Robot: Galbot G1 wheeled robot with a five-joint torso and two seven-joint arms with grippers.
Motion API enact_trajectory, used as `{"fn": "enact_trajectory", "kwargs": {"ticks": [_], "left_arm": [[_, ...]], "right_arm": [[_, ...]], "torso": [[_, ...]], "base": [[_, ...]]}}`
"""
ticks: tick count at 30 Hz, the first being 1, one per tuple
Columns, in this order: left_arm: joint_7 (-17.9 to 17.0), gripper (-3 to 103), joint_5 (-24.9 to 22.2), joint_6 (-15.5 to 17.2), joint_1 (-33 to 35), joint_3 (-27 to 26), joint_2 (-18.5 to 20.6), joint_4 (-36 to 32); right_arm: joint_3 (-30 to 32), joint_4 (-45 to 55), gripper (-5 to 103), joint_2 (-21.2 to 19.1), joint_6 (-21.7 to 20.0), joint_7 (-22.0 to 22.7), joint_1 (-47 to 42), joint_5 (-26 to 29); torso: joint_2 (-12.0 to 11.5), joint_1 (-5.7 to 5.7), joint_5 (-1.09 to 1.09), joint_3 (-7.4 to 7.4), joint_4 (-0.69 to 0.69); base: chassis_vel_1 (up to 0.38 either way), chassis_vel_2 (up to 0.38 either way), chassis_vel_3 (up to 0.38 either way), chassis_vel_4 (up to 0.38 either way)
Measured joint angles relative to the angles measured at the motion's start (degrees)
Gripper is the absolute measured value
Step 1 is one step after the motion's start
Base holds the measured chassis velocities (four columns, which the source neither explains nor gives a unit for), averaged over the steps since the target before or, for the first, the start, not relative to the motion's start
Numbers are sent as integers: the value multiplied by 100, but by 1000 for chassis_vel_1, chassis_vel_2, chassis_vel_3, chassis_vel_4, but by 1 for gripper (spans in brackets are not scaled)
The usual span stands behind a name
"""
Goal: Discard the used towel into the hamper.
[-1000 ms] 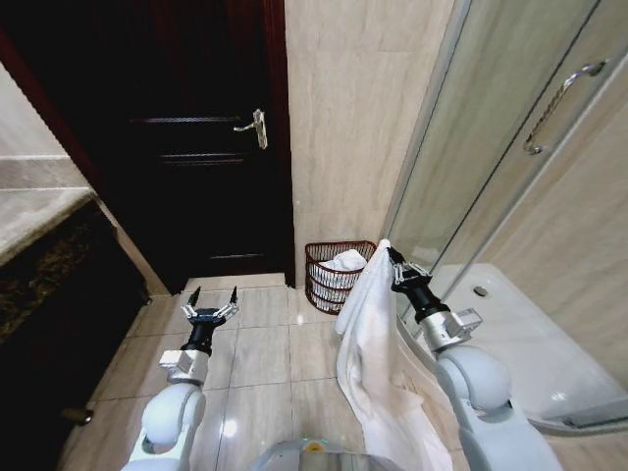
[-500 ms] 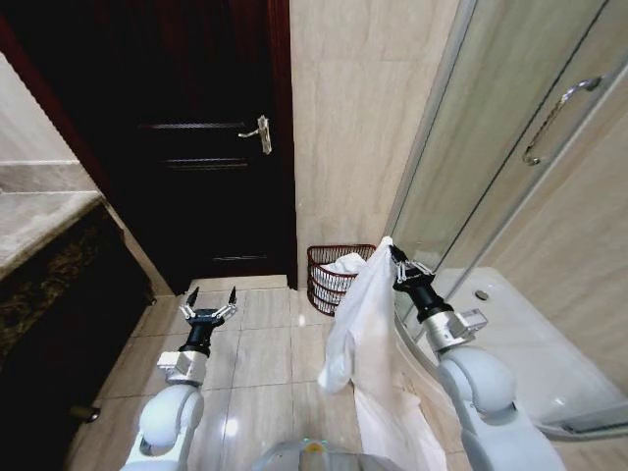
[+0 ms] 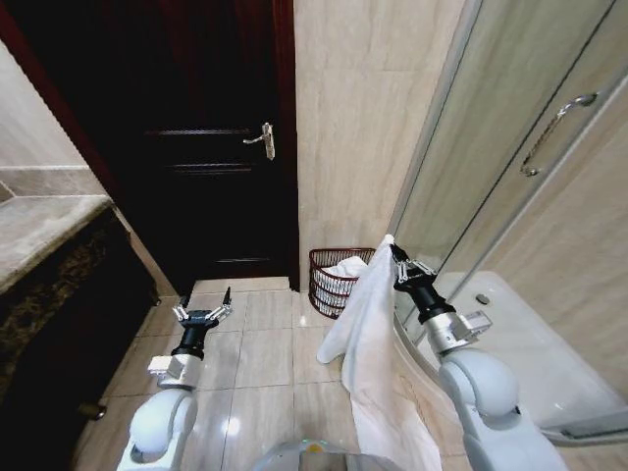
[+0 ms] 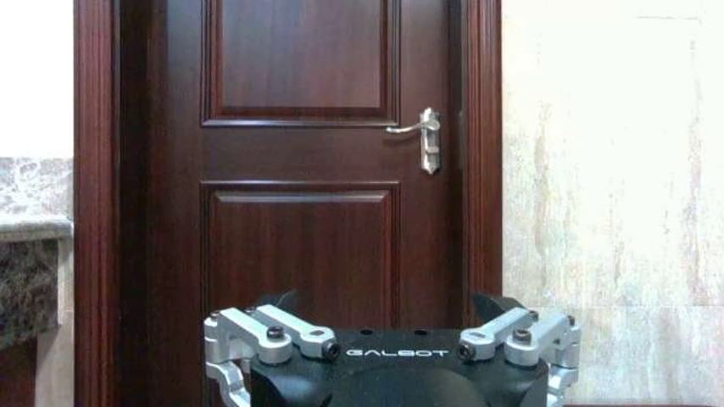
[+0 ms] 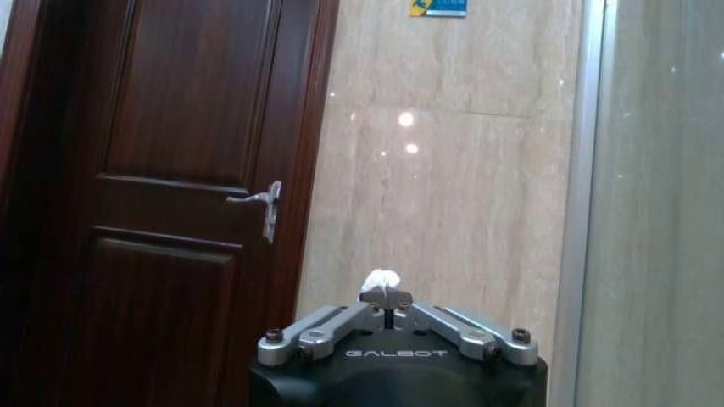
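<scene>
In the head view the used towel [image 3: 369,329], white and long, hangs from my right gripper [image 3: 393,250], which is shut on its top corner. The towel's lower end trails on the floor tiles. A tuft of the towel [image 5: 382,278] sticks out above the closed fingers of the right gripper [image 5: 387,298] in the right wrist view. The hamper [image 3: 328,290], a low dark reddish-brown basket, stands on the floor against the wall just beyond the towel, with white cloth [image 3: 344,267] inside it. My left gripper [image 3: 203,313] hovers open over the floor to the left, holding nothing.
A dark wooden door [image 3: 196,157] with a metal handle [image 3: 263,139] is shut, left of the hamper. A glass shower enclosure [image 3: 471,147] and its white tray [image 3: 535,343] stand close on the right. A dark stone counter [image 3: 49,265] lines the left.
The whole head view has shifted a little, so the camera moved. The towel's hanging part swung out leftward and is still out to that side. The right gripper stays shut on it.
</scene>
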Motion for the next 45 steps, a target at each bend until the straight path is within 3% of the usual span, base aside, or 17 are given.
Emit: {"fn": "enact_trajectory", "kwargs": {"ticks": [33,39,45], "left_arm": [[34,100,145,-40,52,67,-171,-74],[364,100,-16,-425,82,44,-89,87],[433,100,-8,-538,162,82,-150,137]], "right_arm": [[121,-108,0,-157,-24,174,306,350],[33,-351,0,-214,-84,501,810,576],[-160,-788,0,-469,-245,849,1831,1115]], "torso": [[768,335,0,435,0],[882,388,1,494,-2],[891,395,0,498,1]], "base": [[0,0,0,0],[0,0,0,0],[0,0,0,0]]}}
